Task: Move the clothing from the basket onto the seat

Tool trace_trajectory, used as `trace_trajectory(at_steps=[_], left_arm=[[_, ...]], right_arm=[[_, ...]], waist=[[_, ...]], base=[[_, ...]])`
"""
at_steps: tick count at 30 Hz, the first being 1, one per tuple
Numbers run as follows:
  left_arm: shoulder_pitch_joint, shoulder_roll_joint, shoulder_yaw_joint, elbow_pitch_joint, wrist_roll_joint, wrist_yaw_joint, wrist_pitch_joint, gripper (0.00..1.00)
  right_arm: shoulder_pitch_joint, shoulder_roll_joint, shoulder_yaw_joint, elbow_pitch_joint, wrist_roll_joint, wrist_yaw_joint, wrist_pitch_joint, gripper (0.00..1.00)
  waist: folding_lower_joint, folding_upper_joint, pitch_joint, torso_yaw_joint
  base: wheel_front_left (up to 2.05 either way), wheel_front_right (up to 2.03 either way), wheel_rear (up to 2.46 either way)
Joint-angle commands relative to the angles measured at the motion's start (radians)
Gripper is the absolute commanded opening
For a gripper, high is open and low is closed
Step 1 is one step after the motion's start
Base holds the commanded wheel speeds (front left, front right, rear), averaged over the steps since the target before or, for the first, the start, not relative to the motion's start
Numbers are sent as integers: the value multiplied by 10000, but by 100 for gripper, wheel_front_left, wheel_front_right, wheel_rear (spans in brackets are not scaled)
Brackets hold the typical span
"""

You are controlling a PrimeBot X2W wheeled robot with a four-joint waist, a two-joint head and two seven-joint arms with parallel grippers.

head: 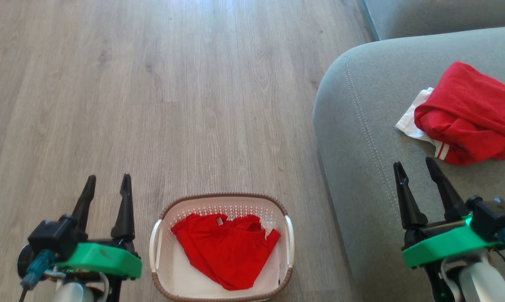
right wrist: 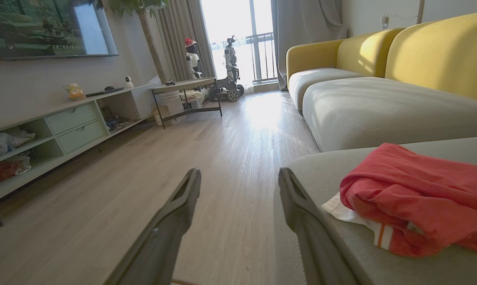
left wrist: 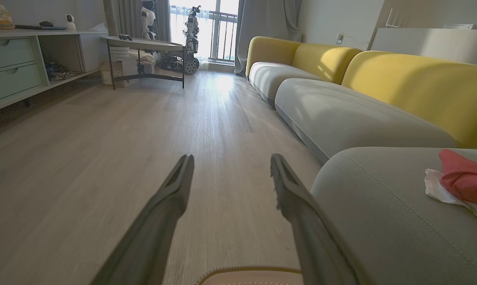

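I take the small cream-white perforated plastic basket with the brown woven-look rim point(head: 223, 196) as my landmark; it sits on the grey wood-plank floor point(head: 152, 84) straight in front of me. Inside it lies a bright red soft garment point(head: 227, 247), crumpled flat across the bottom, with a small pale label at its far edge and a bit of white at its right corner. Just right of the basket, with a strip of floor between them, rises the large grey-green upholstered seat cushion point(head: 361, 134) with its rounded edge and double line of stitching. Farther right of the basket and beyond it, a bunched bundle point(head: 470, 109) of red fabric with a white panel and white-striped trim rests on that cushion. My left gripper point(head: 109, 177) hovers left of the basket above the floor, its two long dark fingers spread wide and holding nothing. My right gripper point(head: 413, 162) is right of the basket, over the cushion, just short of the bundle and not touching it, its fingers likewise wide apart and empty
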Motion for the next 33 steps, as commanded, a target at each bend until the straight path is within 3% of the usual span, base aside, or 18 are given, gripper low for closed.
trace_trajectory(at_steps=[1, 10, 23, 33], left_arm=[[-259, 102, 514, -272, 111, -56, -135, 100], [-383, -2, 499, -119, 165, -182, -125, 100], [-1586, 104, 113, 195, 335, -518, 83, 100], [-2641, 112, -198, 1260, 379, -877, 241, 100]], right_arm=[[-347, -73, 221, -372, -12, -2, -98, 100], [-581, -54, 266, -523, -46, -2, -79, 100], [-1529, 44, 316, -731, -38, -2, -186, 100], [-2275, 72, 518, -859, -26, -2, -282, 100]], waist=[[0, 0, 13, -17], [0, 0, 416, -235], [0, 0, 2018, -761], [0, 0, 3228, -1211]], base=[[0, 0, 0], [0, 0, 0], [0, 0, 0], [0, 0, 0]])
